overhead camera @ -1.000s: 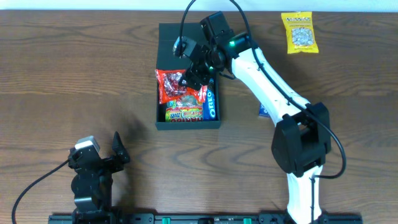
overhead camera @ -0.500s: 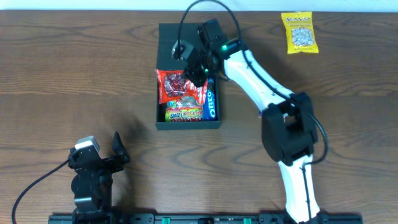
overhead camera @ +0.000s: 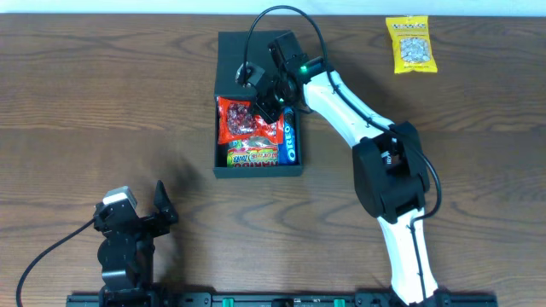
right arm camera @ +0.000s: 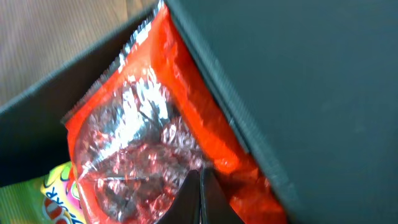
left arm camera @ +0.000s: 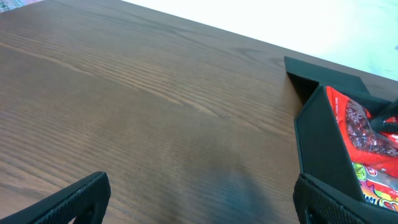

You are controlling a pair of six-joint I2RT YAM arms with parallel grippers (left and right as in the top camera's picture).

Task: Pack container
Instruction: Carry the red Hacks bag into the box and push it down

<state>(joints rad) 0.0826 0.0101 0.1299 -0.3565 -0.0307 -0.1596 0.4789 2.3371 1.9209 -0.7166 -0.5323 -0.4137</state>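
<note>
The container [overhead camera: 256, 170], a dark teal box with its lid flap [overhead camera: 232, 58] folded back, sits at the table's far middle. Inside lie a red packet [overhead camera: 242, 121], a green-yellow packet [overhead camera: 253, 156] and a blue Oreo pack [overhead camera: 290, 141]. My right gripper [overhead camera: 271, 104] is shut, its fingertips pressed together on top of the red packet [right arm camera: 137, 143] with nothing between them, beside the container's dark wall [right arm camera: 298, 81]. My left gripper [left arm camera: 202, 205] stands open low over bare wood at the near left, far from the container [left arm camera: 320, 146].
A yellow snack packet [overhead camera: 411, 44] lies on the table at the far right. The right arm [overhead camera: 358, 111] stretches diagonally from the near right to the box. Brown wooden tabletop [overhead camera: 102, 102] spreads to the left of the box.
The right gripper's jaws have closed and the arm has shifted slightly left over the box. The red packet lies a little lower and flatter. The left arm has not moved.
</note>
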